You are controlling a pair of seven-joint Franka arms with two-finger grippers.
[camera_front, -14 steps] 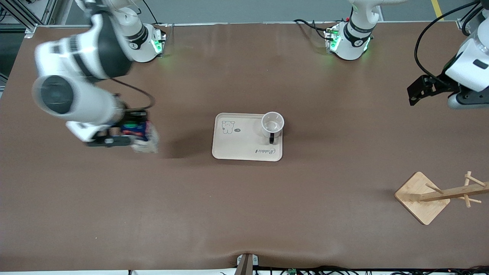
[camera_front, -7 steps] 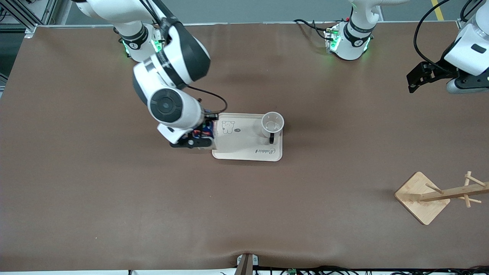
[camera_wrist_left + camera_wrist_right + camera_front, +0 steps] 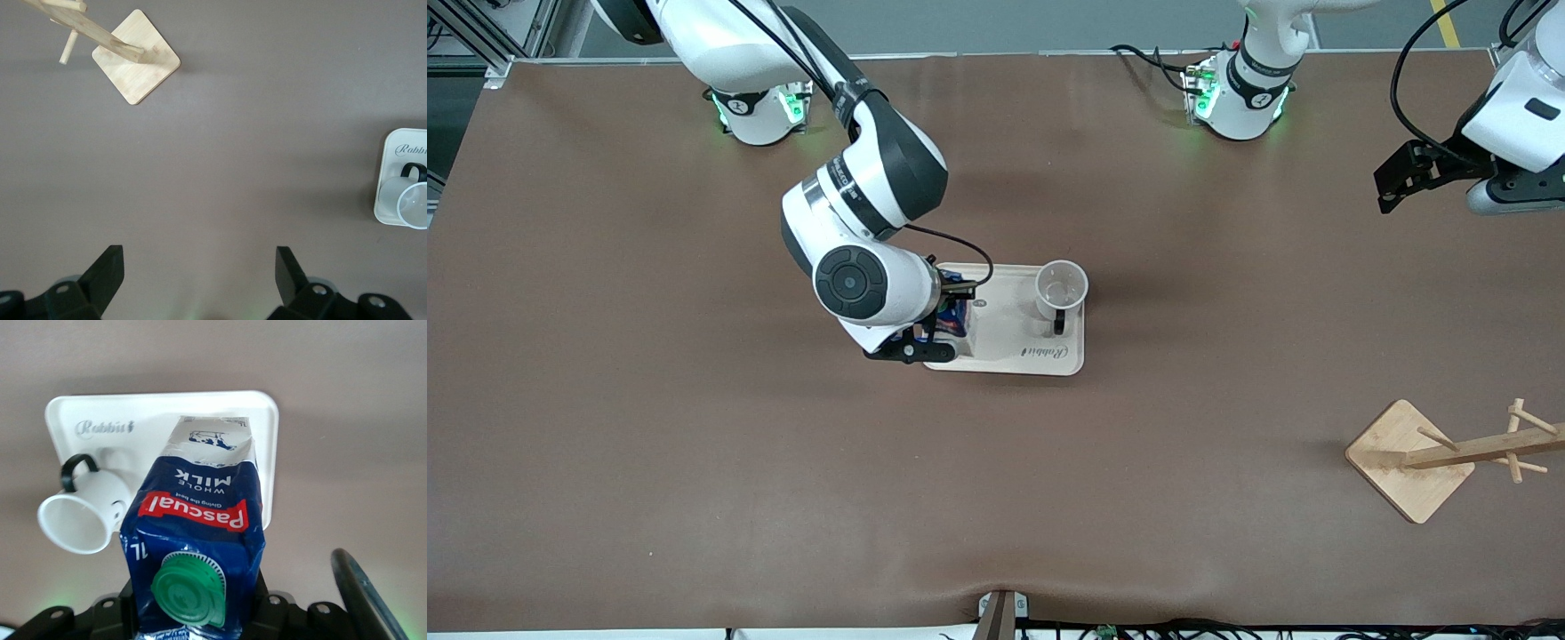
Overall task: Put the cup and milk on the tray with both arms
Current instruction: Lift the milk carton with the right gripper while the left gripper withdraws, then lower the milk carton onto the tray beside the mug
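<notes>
The milk [image 3: 959, 316], a dark blue carton with a green cap [image 3: 190, 587], is held in my shut right gripper [image 3: 945, 320]. It hangs over the end of the cream tray [image 3: 1005, 342] toward the right arm. I cannot tell whether the carton's base [image 3: 210, 439] touches the tray [image 3: 160, 410]. The white cup [image 3: 1061, 286] stands upright on the tray's end toward the left arm, black handle toward the front camera; it also shows in the right wrist view as the cup [image 3: 80, 513]. My left gripper [image 3: 1396, 182] waits open in the air at the left arm's end of the table, fingers [image 3: 107, 273] wide apart with nothing between them.
A wooden rack [image 3: 1409, 458] with pegs stands on its square base near the front camera at the left arm's end, also seen as the rack [image 3: 137, 63] in the left wrist view. Brown tabletop [image 3: 996, 498] surrounds the tray.
My right arm has swung the milk from the right arm's end of the table to over the tray. The left arm has barely shifted. The cup has not moved.
</notes>
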